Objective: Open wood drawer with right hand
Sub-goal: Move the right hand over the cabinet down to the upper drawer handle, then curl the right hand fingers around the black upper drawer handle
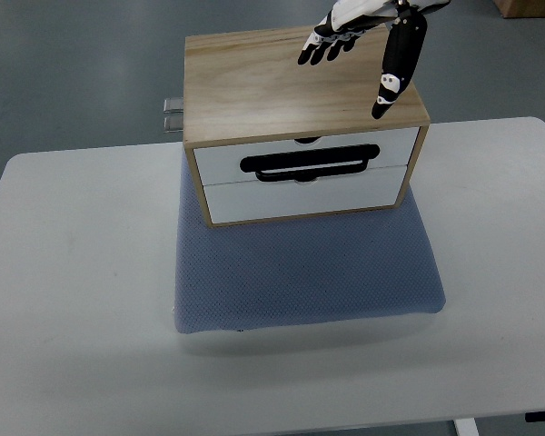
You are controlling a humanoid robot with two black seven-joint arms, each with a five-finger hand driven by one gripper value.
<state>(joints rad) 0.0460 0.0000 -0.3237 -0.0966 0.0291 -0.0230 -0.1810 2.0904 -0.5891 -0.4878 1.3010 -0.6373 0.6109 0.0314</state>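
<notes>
A light wood drawer box [282, 86] stands on a blue-grey mat [304, 272] on the white table [73, 272]. It has two white drawer fronts, the upper [227, 163] and the lower [291, 202], both flush with the frame. A black loop handle [309, 165] lies along the seam between them. My right hand [363, 45] reaches in from the top right and hovers over the box's rear right top, above and behind the handle. Its fingers [327, 41] are spread and point left, the thumb [395, 68] points down, and it holds nothing.
A small metal fitting [173, 113] sticks out at the box's rear left. A cardboard box corner [527, 7] shows on the grey floor at top right. The table's front edge runs along the bottom of the view.
</notes>
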